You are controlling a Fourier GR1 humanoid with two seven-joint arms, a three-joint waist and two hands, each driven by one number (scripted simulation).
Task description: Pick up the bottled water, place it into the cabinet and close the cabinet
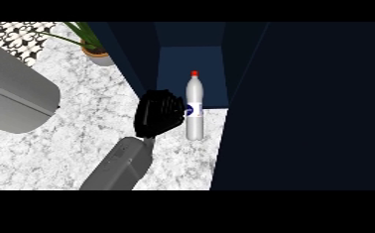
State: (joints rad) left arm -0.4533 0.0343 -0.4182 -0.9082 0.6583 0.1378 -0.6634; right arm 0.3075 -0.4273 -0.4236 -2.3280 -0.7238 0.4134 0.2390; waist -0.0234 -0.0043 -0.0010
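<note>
Marble worktop bears an open cabinet; we see the bottle upright at its mouth, left robot hand just beside it, grip impossible to tell.

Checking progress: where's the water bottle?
Head view, centre: the red-capped clear bottle stands upright on the marble counter before the open dark-blue cabinet, beside the black left hand.

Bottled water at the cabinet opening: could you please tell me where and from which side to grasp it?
Grip the bottled water round its straight body at the blue label, below the tapering neck. It stands upright, so wrap it sideways. Come from its left, where the left hand is; the dark cabinet panel crowds its right.
</note>
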